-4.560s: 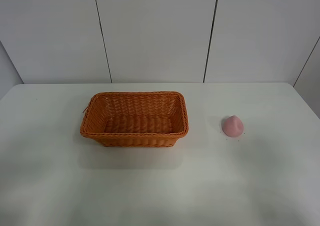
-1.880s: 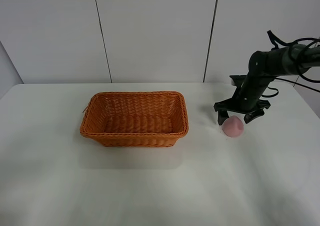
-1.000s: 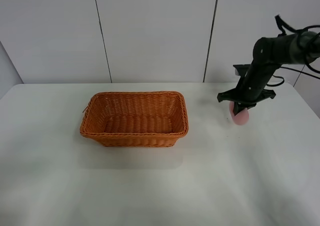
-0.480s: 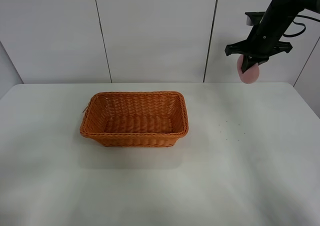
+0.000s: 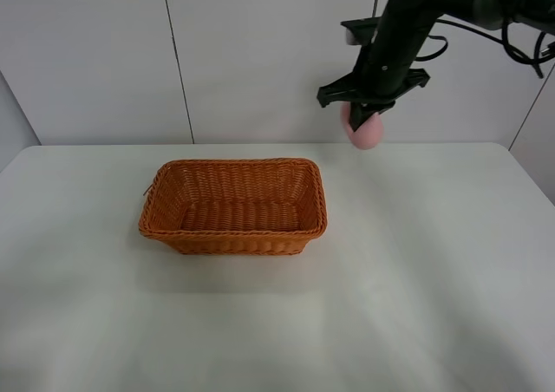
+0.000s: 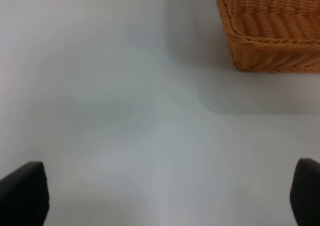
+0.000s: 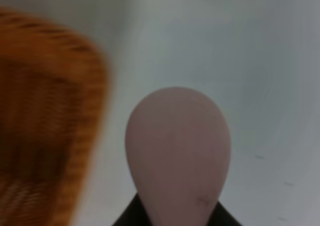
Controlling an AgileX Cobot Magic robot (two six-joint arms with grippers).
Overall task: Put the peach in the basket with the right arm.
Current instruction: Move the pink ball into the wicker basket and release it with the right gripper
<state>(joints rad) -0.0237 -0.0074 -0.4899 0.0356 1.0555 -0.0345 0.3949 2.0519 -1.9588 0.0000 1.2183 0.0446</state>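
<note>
The pink peach (image 5: 362, 130) hangs high above the table, held in my right gripper (image 5: 364, 114), whose black fingers are shut on it. It is up and to the right of the orange wicker basket (image 5: 232, 205), which sits on the table left of centre with nothing inside. Close up in the right wrist view, the peach (image 7: 178, 151) fills the middle, with a blurred corner of the basket (image 7: 45, 116) beside it below. My left gripper (image 6: 160, 196) shows only two dark fingertips (image 6: 22, 193) far apart over the table, open, near one end of the basket (image 6: 272, 31).
A white table (image 5: 416, 288) spreads under everything, backed by a white panelled wall (image 5: 260, 54). Loose cables (image 5: 520, 41) trail off the right arm at the upper right.
The right arm closed on the peach, lifted it off the table, and has now carried it leftward toward the basket, high in the air. The basket has not moved.
</note>
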